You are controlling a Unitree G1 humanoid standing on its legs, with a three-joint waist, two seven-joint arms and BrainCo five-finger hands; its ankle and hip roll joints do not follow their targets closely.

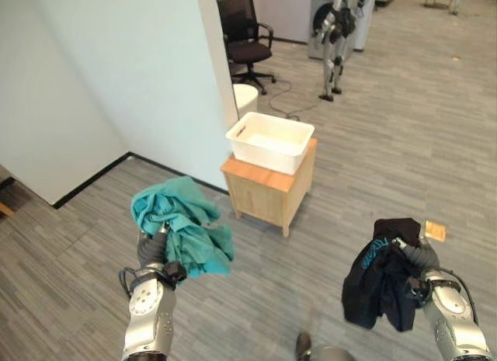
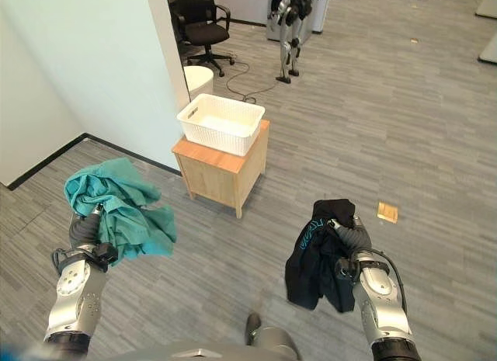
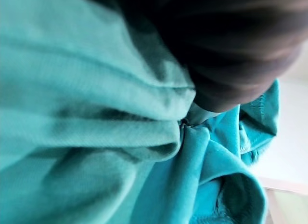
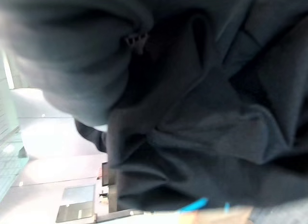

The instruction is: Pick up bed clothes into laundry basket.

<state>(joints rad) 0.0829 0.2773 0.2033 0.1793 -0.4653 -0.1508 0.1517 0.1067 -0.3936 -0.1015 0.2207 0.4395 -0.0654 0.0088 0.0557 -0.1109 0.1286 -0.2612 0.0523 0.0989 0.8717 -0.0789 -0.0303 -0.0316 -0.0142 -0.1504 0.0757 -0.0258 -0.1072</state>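
- In the left eye view, the white laundry basket [image 1: 269,141] sat on a small wooden cabinet [image 1: 270,187] near a white wall's corner [image 1: 217,105], and nothing could be seen inside it.
- The left hand [image 1: 153,244] held up a bunched teal garment [image 1: 182,225]; the fingers were buried in cloth, closed round it.
- The right hand [image 1: 413,255] was curled round a black garment [image 1: 383,273] that hung clear of the grey plank floor [image 1: 373,144].
- Open floor lay between both hands and the cabinet.
- In the right eye view, a black office chair [image 2: 198,23] and another humanoid robot [image 2: 289,23] stood well behind the basket.
- In the left wrist view, teal folds lay across the lens.
- In the right wrist view, black cloth hung close.
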